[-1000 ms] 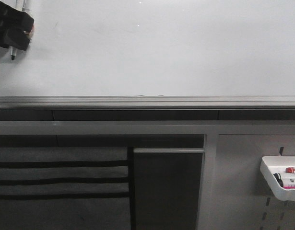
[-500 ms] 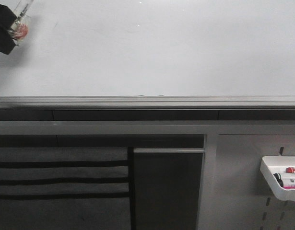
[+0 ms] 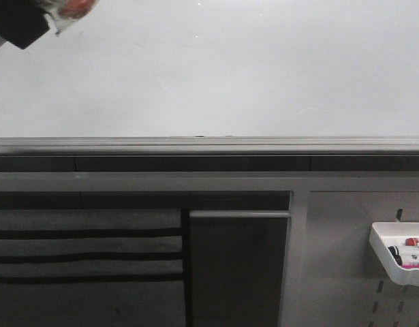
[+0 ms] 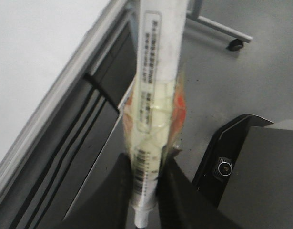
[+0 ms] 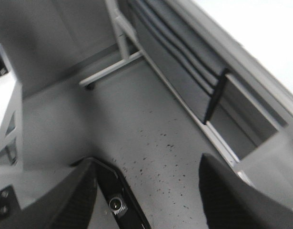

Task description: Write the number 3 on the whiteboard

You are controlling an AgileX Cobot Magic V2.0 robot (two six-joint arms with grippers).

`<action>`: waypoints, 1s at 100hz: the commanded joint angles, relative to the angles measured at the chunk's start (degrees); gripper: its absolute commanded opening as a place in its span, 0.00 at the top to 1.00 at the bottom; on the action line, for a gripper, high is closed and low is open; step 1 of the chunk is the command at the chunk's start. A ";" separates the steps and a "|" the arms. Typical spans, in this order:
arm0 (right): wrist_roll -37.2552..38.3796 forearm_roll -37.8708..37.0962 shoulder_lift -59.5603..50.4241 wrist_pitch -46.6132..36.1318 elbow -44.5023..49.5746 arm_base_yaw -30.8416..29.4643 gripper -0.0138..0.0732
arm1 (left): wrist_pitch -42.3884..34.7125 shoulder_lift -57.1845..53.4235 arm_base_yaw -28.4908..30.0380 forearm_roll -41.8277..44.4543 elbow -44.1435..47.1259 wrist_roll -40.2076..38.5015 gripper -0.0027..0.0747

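Front view is showing the whiteboard (image 3: pixel 223 68) filling the upper half, its surface bare of any legible number 3, with the grey rail (image 3: pixel 209 144) running along its lower edge. At the top left corner the left claw (image 3: pixel 32 17) is sitting higher and further right than half a second ago. Left wrist view is showing that claw closed on a marker (image 4: pixel 153 109) wrapped in clear tape; its printed label is too blurred to read. Right wrist view is showing the right claw (image 5: pixel 146 191) spread wide, gripping nothing. A white tray (image 3: pixel 400 262) is hanging at lower right, holding spare markers.
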 commanded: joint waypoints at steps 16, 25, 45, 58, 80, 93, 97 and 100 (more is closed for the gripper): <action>-13.09 6.75 7.19 -1.02 -6.51 5.37 0.36 | -1.42 -1.51 -12.73 -2.19 -1.94 2.99 0.99; -13.09 6.75 10.16 -1.18 -8.92 8.61 0.36 | -1.68 -1.51 -15.21 -2.08 -1.94 3.59 0.99; -12.02 6.75 16.44 -1.30 -14.01 15.31 0.36 | -1.81 -1.51 -16.29 -2.08 -1.94 3.59 0.99; -10.14 6.75 19.60 -1.80 -16.29 17.76 0.37 | -1.81 -1.51 -16.29 -1.97 -1.94 3.59 0.99; -7.11 6.37 21.06 -3.29 -17.50 19.42 0.41 | -1.81 -1.51 -16.29 -1.88 -1.94 3.59 0.99; -6.45 6.27 21.06 -3.29 -17.50 19.42 0.44 | -1.81 -1.51 -16.29 -1.88 -1.94 3.59 0.99; -6.14 6.15 21.06 -3.16 -17.50 19.42 0.44 | -1.81 -1.51 -16.29 -1.88 -1.94 3.59 0.99; -6.00 5.92 21.06 -2.91 -17.50 19.42 0.44 | -1.81 -1.51 -16.29 -1.88 -1.94 3.59 0.99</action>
